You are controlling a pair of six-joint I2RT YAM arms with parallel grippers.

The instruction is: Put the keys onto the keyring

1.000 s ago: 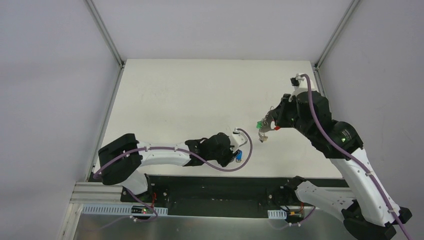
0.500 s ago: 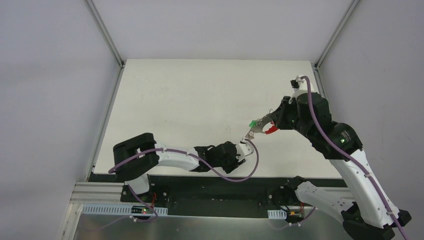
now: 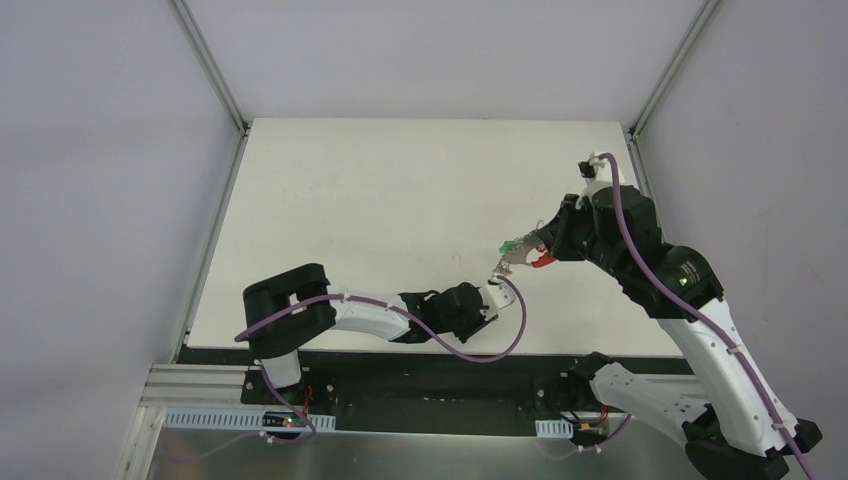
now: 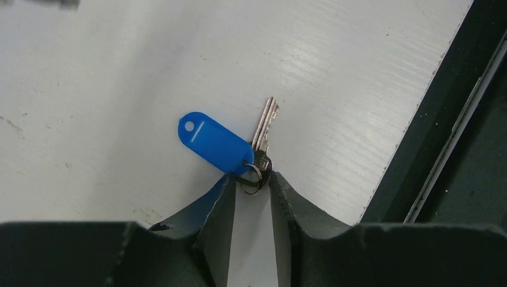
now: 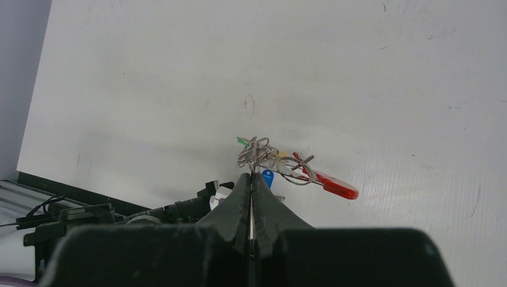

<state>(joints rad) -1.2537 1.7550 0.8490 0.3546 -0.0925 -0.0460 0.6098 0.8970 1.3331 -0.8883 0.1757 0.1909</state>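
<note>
A silver key (image 4: 265, 128) with a bright blue tag (image 4: 215, 143) lies flat against the white table. Its small ring sits between the tips of my left gripper (image 4: 251, 179), whose fingers are closing on it. In the top view my left gripper (image 3: 490, 300) is low near the front edge, just below the keyring (image 3: 520, 255). My right gripper (image 5: 252, 174) is shut on that keyring (image 5: 269, 156), a tangle of silver rings with a red piece (image 5: 335, 185) and a bit of green, held above the table. The blue tag (image 5: 267, 177) shows right under it.
The table's black front rail (image 4: 418, 149) runs close to the right of the blue key. The left arm's purple cable (image 3: 515, 320) loops beside its wrist. Bare white table (image 3: 380, 190) stretches behind both grippers.
My left arm has slid right along the front edge, reaching over the blue key, and its jaws have narrowed. The right gripper has shifted the keyring slightly left.
</note>
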